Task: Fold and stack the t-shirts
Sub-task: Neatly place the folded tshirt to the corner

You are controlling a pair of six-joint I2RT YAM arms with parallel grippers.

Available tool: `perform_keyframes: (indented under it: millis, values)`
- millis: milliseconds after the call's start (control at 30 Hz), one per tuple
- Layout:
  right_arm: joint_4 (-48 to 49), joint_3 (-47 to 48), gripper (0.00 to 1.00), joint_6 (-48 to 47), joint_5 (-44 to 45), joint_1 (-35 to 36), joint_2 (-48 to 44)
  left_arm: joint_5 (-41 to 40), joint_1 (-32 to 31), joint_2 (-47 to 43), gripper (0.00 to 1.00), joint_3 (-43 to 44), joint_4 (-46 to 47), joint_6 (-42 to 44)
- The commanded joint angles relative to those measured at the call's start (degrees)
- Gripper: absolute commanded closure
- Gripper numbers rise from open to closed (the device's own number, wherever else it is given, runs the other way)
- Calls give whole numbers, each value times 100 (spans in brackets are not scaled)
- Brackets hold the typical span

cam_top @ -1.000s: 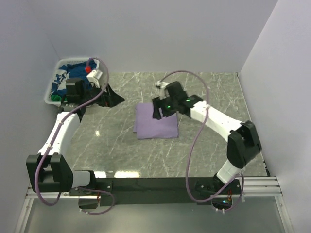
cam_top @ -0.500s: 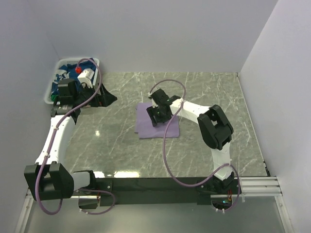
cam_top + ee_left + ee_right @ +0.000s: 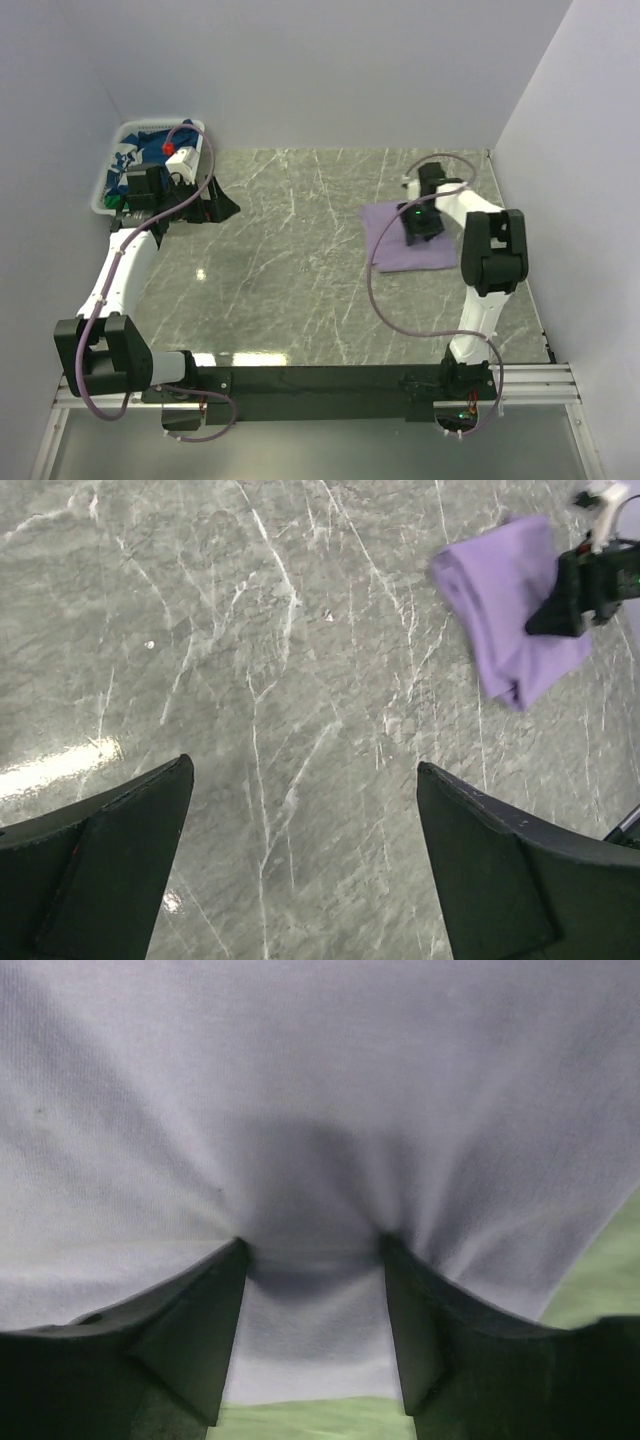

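A folded lavender t-shirt (image 3: 395,248) lies flat on the right side of the marble table; the left wrist view shows it far off (image 3: 500,610), and it fills the right wrist view (image 3: 320,1080). My right gripper (image 3: 418,226) (image 3: 312,1245) stands on top of it, jaws apart, both fingertips pressed down into the cloth, which dimples between them. My left gripper (image 3: 214,206) (image 3: 300,770) hovers wide open over bare table beside the basket, holding nothing. Navy t-shirts with white print (image 3: 135,155) lie heaped in the basket, a bit of green cloth (image 3: 115,203) at its near end.
The white slatted basket (image 3: 103,190) sits at the far left corner against the wall. Walls close the table at the left, back and right. The right arm's purple cable (image 3: 385,300) loops over the table near the shirt.
The lavender shirt has slid from the table's middle to the right side under the right gripper. The left gripper stayed by the basket, shifting only slightly.
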Motion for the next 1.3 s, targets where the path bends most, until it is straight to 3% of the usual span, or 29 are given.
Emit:
perform_keyframes:
  millis: [0, 33, 133, 367, 467, 600, 800, 1100, 1267]
  values:
    - [-277, 42, 44, -1119, 587, -758, 293, -28, 63, 29, 1, 192, 100, 225]
    - [-224, 139, 40, -1217, 551, -1083, 337, -10, 72, 55, 1, 192, 109, 251]
    - [-452, 833, 42, -1464, 428, -1436, 584, 25, 89, 126, 0, 200, 126, 269]
    - [-1040, 1475, 38, -1544, 367, -1578, 611, 113, 107, 249, 1, 376, 109, 278]
    - [-1198, 1441, 34, -1447, 51, -1578, 198, 69, 116, 232, 1, 447, 47, 278]
    - [-1498, 1074, 31, -1175, -406, -1604, -679, 43, 124, 126, 0, 473, -49, 269]
    - [-1622, 62, 28, -596, -495, -1578, -1243, 52, 133, -23, 1, 411, -137, 190]
    - [-954, -1151, 28, 196, -170, -1236, -1359, 34, 151, -15, 1, 455, -155, 111]
    - [-497, -1056, 28, 425, 120, -1235, -1025, 69, 160, -32, 1, 447, -120, 40]
